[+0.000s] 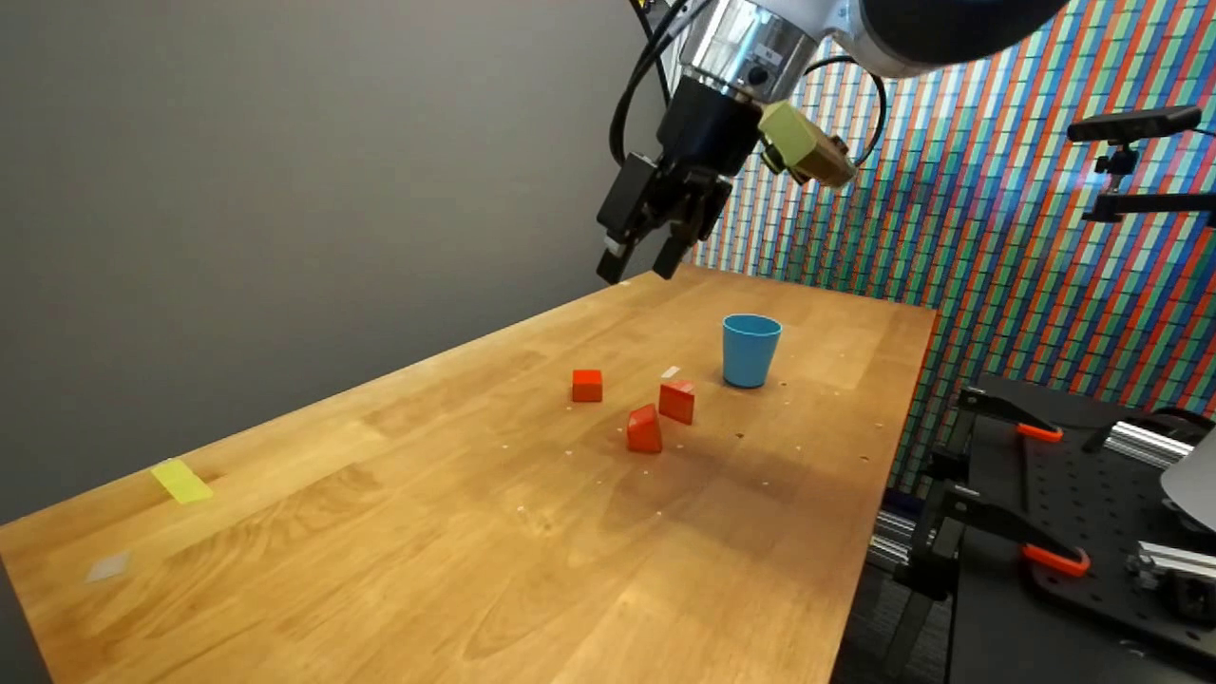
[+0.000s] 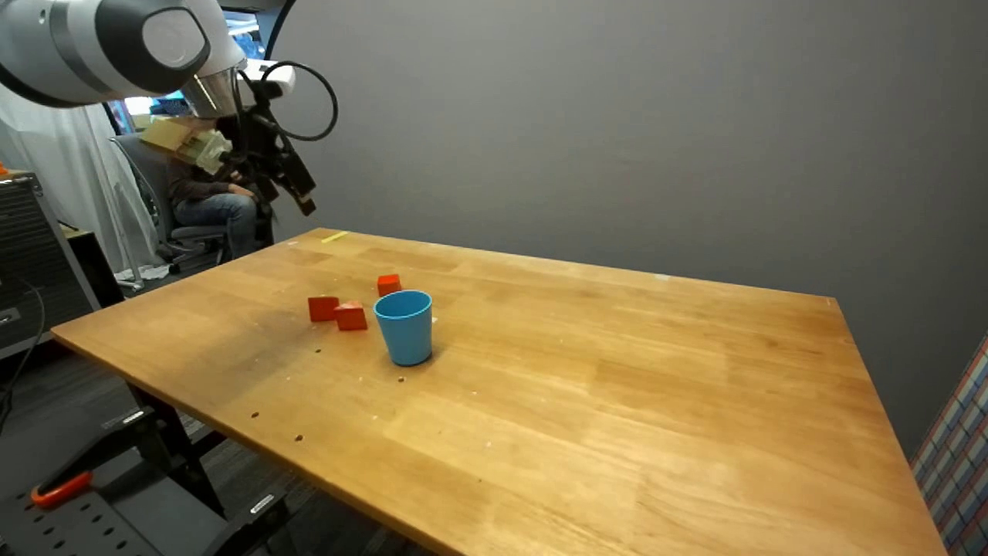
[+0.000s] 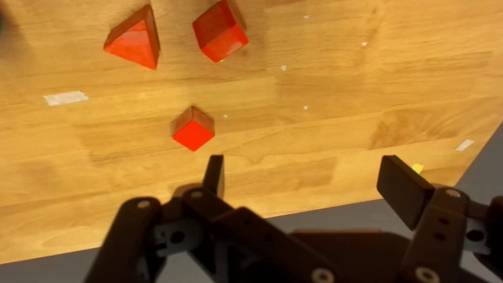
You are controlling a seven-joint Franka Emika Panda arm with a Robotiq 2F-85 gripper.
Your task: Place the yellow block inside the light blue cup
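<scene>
We have the pincer (image 3: 308,179) up off the table (image 1: 427,570), spread wide, nothing in its grasp. Light blue cup (image 1: 750,353) stands upright on the table in both exterior views. Near it we get a red wedge (image 3: 135,41), a red cube (image 3: 193,131) and another red block (image 3: 220,33). Flat yellow tape (image 1: 182,481), well apart from these. Yellow block: we can't tell where; the cup's floor is hidden.

Gry wall (image 1: 285,190) behind wd tbl (image 1: 427,570); multicol. backdrop (image 1: 1007,266); wht curtain (image 2: 73,150).
</scene>
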